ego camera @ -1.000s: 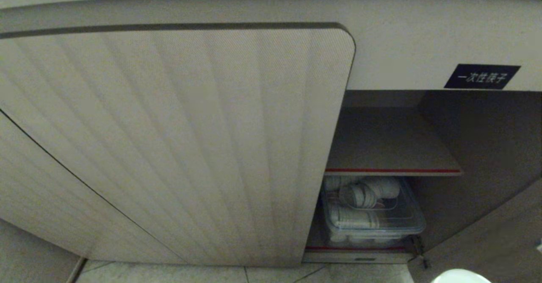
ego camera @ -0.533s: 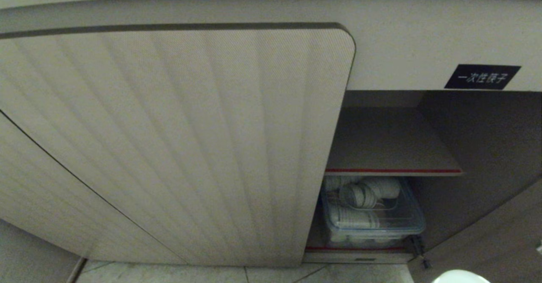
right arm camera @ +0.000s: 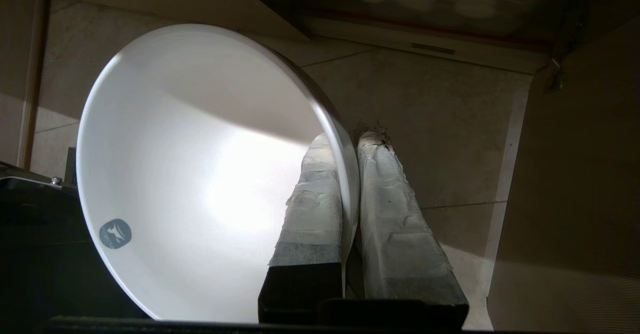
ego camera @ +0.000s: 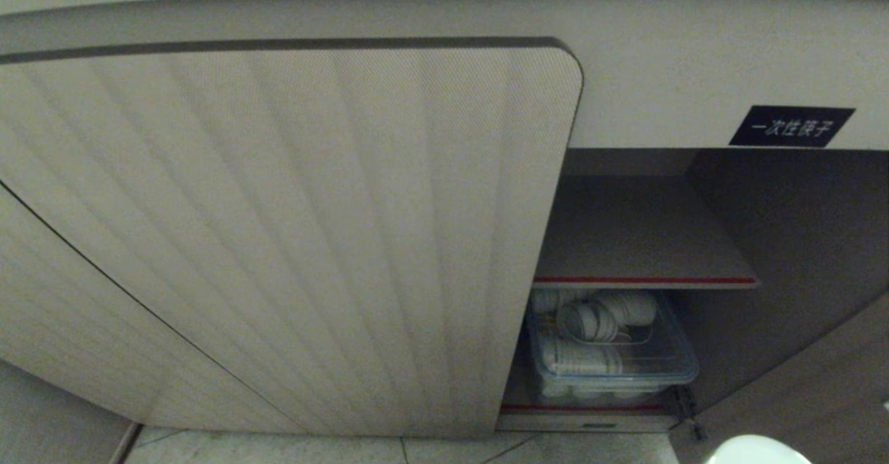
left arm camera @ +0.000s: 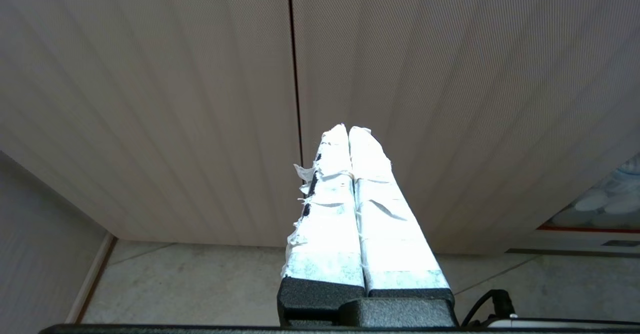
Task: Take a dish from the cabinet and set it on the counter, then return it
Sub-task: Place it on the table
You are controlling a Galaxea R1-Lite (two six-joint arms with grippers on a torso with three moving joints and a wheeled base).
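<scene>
In the head view the cabinet [ego camera: 292, 242] fills the frame: one ribbed door is closed, and beside it the open bay shows an inner shelf [ego camera: 642, 280] with a red edge, bare on top, and under it a clear box [ego camera: 611, 353] of stacked white cups. At the bottom edge, below the open bay, a sliver of the dish [ego camera: 757, 451] shows; over the last second it has barely shifted, and nothing else in this view has changed, so the carry is slow or paused rather than committed to the shelf. In the left wrist view the left gripper [left arm camera: 348, 130] has its taped fingers pressed together on nothing, parked in front of the closed ribbed doors well above the floor [left arm camera: 200, 284]. In the right wrist view the right gripper [right arm camera: 356, 136] is clamped on the dish's rim, one finger inside the bowl and one outside; the bowl hangs to the inner finger's side, clear of the tiled floor beyond the fingertips. Ahead of the fingertips lie the cabinet's bottom sill and the clear box. Since the dish is in hand in front of the open bay, either the taking-out or the return could be under way; these views alone do not settle which.
</scene>
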